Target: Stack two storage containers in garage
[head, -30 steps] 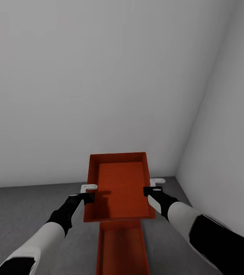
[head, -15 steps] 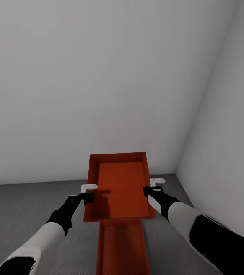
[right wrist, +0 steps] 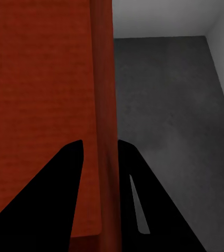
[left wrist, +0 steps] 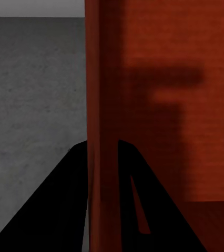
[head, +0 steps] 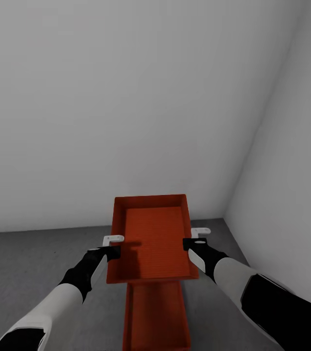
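in the garage, facing a corner of plain white walls (head: pixel 126 97); held storage container (head: pixel 151 239) is up in the air, carried by both arms; left gripper (head: pixel 110 247) is clamped over its left side wall, fingers (left wrist: pixel 64 199) straddling the rim; right gripper (head: pixel 194 241) likewise on the right wall, fingers (right wrist: pixel 59 194) either side of it; second storage container (head: pixel 156 317) sits on the grey concrete floor (head: pixel 38 263), below and nearer the robot, only partly under the held one; step in hand, by my read: stacking; next move calls for pulling the held bin back until the outlines match, keeping it level, lowering it, then opening both grippers together.
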Robot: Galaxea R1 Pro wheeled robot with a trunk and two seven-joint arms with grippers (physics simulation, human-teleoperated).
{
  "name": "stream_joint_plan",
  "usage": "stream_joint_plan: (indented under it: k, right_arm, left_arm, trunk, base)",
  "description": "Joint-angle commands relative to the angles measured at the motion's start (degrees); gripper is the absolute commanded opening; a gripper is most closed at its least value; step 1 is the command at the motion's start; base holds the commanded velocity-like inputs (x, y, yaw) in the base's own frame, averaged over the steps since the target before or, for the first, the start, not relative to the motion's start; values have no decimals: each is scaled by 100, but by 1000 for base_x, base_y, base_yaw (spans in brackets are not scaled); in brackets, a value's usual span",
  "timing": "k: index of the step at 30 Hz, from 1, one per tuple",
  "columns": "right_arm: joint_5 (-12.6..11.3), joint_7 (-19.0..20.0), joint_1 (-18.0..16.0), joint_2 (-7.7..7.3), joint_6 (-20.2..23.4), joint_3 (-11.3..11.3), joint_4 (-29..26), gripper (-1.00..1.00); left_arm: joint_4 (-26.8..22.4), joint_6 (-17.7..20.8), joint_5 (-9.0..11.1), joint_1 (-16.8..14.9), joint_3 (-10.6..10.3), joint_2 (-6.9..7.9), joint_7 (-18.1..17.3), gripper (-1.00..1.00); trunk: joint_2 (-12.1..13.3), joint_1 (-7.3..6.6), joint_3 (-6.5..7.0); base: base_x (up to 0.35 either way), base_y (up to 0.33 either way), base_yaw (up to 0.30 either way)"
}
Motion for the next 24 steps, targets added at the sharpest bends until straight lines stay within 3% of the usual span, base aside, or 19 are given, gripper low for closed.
stream_joint_plan:
  k: [1, 24]
  right_arm:
    - [100, -26, -9, -39, 40, -171, -32, -100]
    - [100, -25, -9, -37, 41, -171, -32, -100]
  left_arm:
    - [76, 34, 27, 1, -37, 10, 60, -100]
    - [98, 34, 32, 1, -37, 12, 43, -100]
  trunk:
    - [-12, 3, -20]
    - [-12, 3, -233]
  base:
    - [0, 0, 0]
    - [0, 0, 0]
